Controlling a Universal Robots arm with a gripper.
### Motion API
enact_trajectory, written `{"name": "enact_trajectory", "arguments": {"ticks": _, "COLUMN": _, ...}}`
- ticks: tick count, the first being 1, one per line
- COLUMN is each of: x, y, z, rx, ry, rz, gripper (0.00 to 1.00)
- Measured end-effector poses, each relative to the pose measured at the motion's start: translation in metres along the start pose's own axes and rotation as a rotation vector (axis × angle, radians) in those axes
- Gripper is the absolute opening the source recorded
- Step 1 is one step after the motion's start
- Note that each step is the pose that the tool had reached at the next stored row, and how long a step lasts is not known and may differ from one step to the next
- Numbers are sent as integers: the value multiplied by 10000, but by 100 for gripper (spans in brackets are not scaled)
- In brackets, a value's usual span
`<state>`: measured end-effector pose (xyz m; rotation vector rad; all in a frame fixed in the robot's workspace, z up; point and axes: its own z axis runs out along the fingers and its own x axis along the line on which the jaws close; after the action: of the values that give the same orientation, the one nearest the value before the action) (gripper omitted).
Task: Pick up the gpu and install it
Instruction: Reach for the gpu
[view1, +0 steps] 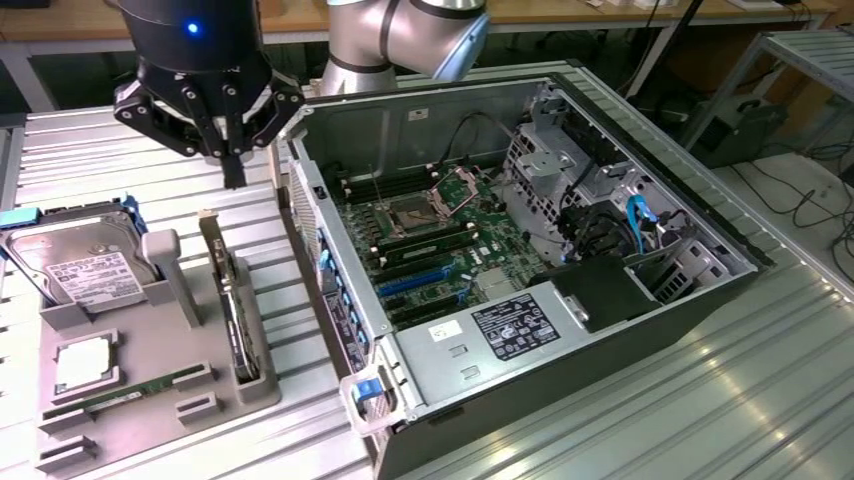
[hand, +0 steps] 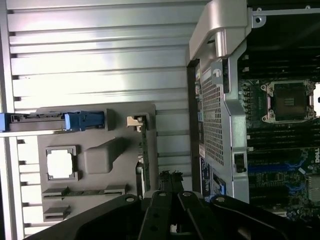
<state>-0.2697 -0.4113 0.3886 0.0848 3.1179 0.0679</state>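
The fingers of the dark gripper are clenched together into one narrow point with nothing between them, hanging in the upper left of the exterior view above the ribbed metal surface. Just below them in that frame stands the gpu, a thin dark circuit card with a pale metal bracket on one short end. It seems to sit on its long edge in a slot of the grey moulded tray, apart from the fingertips. The same tray carries a silver hard drive with a white label, a square silver processor chip and a slim green memory stick. To the exterior view's right lies the open black computer case, its green motherboard exposed.
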Motion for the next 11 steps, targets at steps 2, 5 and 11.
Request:
{"name": "enact_trajectory", "arguments": {"ticks": 2, "x": 31, "y": -8, "z": 0, "rx": 0, "ry": 1, "rz": -7, "gripper": 11}}
{"name": "enact_trajectory", "arguments": {"ticks": 5, "x": 71, "y": -17, "z": 2, "rx": 0, "ry": 1, "rz": -16, "gripper": 11}}
{"name": "enact_trajectory", "arguments": {"ticks": 11, "x": 161, "y": -35, "z": 5, "rx": -1, "ry": 1, "rz": -34, "gripper": 11}}
